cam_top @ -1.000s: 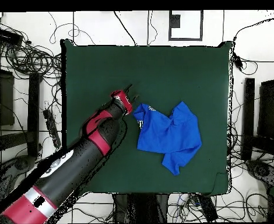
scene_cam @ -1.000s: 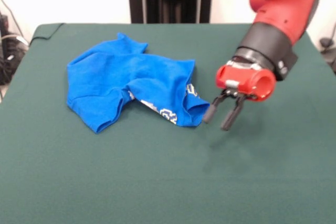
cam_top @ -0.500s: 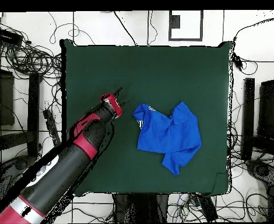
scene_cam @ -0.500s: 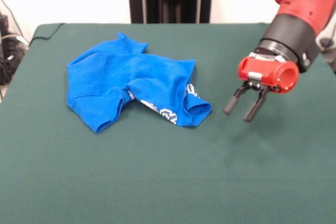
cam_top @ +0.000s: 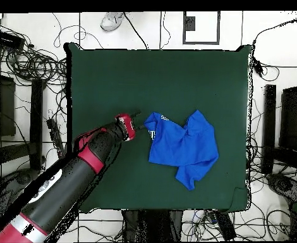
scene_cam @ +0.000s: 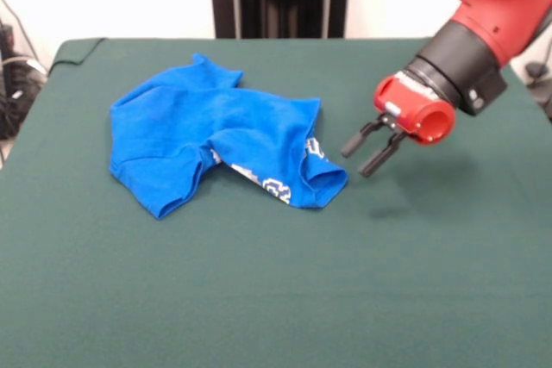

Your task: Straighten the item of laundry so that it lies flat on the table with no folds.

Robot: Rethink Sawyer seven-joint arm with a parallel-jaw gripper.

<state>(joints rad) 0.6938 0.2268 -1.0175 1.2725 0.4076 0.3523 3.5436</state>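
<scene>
Laundry point(scene_cam: 220, 141) sits crumpled on the table point(scene_cam: 259, 299), unchanged over the last second: same outline, same folds, printed side tucked under along the near-right hem with only a strip of lettering showing. What changed is the arm. A second ago the gripper point(scene_cam: 364, 149) was right at the shirt's near-right corner, then pulled well away from it, and now it has swung back toward that corner, tilted so the tips aim at the shirt. Fingers are spread apart, nothing between them, and they hang just beside the corner, above the cloth, not touching.

My read: no progress on flattening yet; this looks like a re-approach for a grab at that rolled corner, then a pull away from the shirt.

Room, taking the shirt as reference: overhead view shows the shirt point(cam_top: 181, 146) right of centre on the table point(cam_top: 100, 69), gripper point(cam_top: 136, 120) at its left tip. Broad bare felt lies on the gripper's side and beyond the shirt toward the far edge. The opposite edge is nearer, and the tail toward the robot's base is close to that edge. Pulling toward the gripper's side is the safe direction.
</scene>
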